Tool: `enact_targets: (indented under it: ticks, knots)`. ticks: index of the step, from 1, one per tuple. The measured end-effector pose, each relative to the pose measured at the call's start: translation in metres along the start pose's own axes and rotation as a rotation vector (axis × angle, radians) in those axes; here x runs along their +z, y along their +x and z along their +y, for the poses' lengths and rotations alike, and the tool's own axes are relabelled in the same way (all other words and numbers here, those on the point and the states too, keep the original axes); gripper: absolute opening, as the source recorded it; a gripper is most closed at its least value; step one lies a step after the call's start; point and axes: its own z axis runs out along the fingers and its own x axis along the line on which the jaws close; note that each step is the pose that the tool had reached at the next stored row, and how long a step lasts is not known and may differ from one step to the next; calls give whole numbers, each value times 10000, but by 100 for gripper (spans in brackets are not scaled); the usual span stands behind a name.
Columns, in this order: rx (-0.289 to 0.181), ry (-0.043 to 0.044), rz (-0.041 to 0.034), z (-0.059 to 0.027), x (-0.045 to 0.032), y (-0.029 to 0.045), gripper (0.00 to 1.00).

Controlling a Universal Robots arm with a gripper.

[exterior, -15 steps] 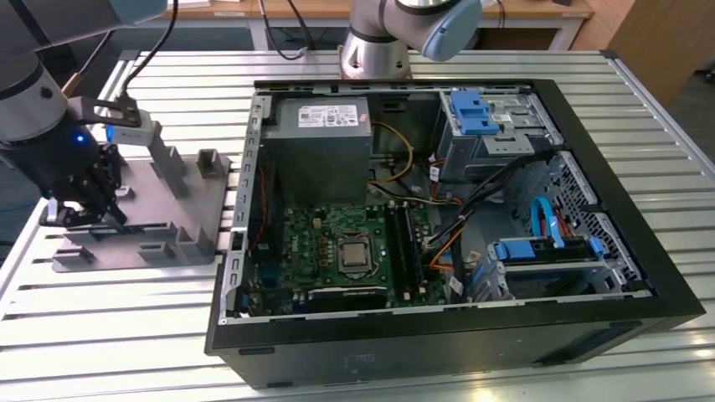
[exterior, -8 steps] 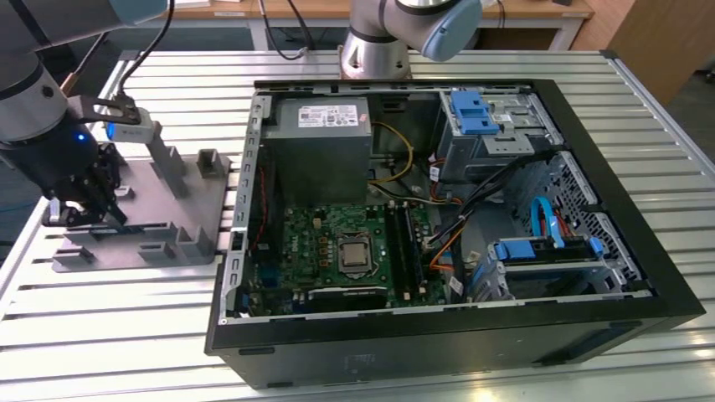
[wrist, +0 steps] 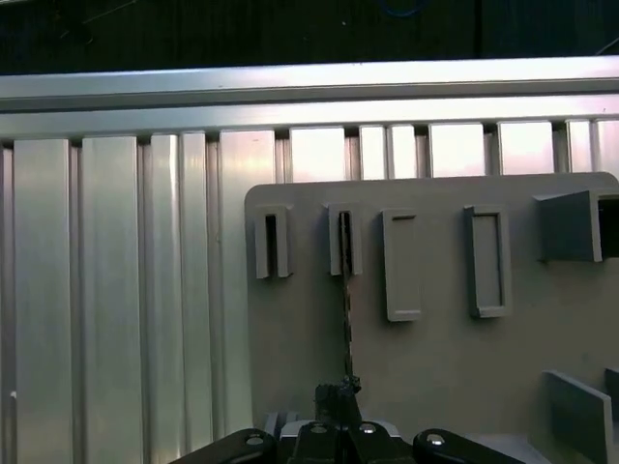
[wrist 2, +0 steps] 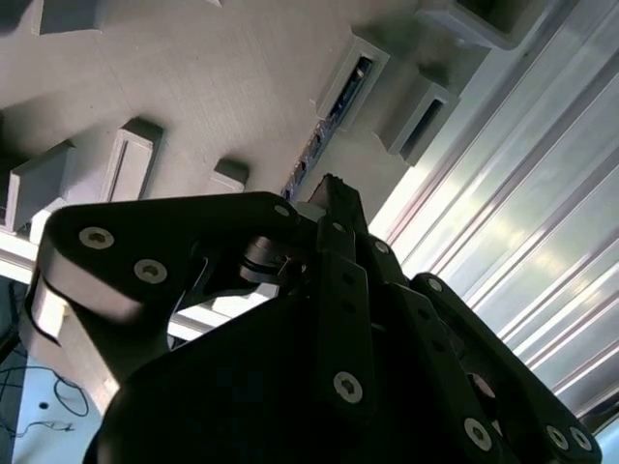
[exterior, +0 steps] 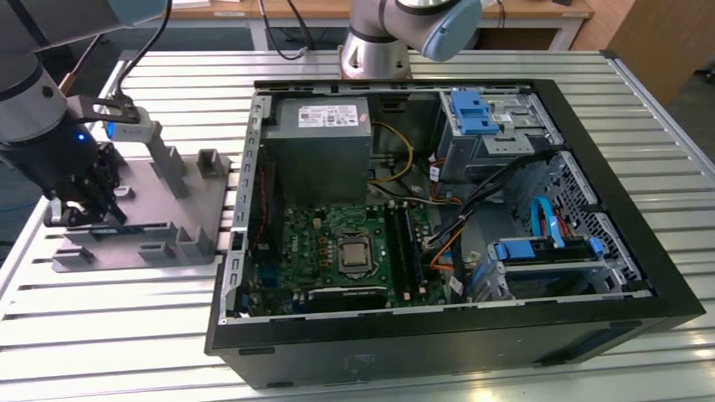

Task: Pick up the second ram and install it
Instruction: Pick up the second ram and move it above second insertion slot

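A slatted aluminium tabletop (exterior: 112,335) carries an open computer case (exterior: 447,343) with its green motherboard (exterior: 318,247) exposed. On the exterior view's left sits a grey plastic tray (exterior: 167,243) of upright pegs and slots.

The second ram (wrist: 345,300) stands on edge in that tray, each end seated in a narrow slot. In both wrist views it shows as a thin dark line running from one slot towards the gripper (wrist: 337,394).

It is likely light and stiff but fragile. The chips and the contact edge should not be squeezed or scraped, so the short ends or the bare top edge are the places to take hold, and any twist could snap it or jam it in its slots.

The arm reaches straight down over the tray's near corner, wrist vertical. The jaws appear drawn together on nothing, just beside the stick.
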Motion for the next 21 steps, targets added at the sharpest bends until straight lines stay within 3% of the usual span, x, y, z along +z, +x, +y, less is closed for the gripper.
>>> enact_targets:
  ticks: [4, 18, 21]
  knots:
    - [-285, -4, 4, 20, 12, 1, 10]
    - [-289, -3, 4, 50, 57, 2, 11]
    - [-289, -4, 5, 50, 57, 2, 29]
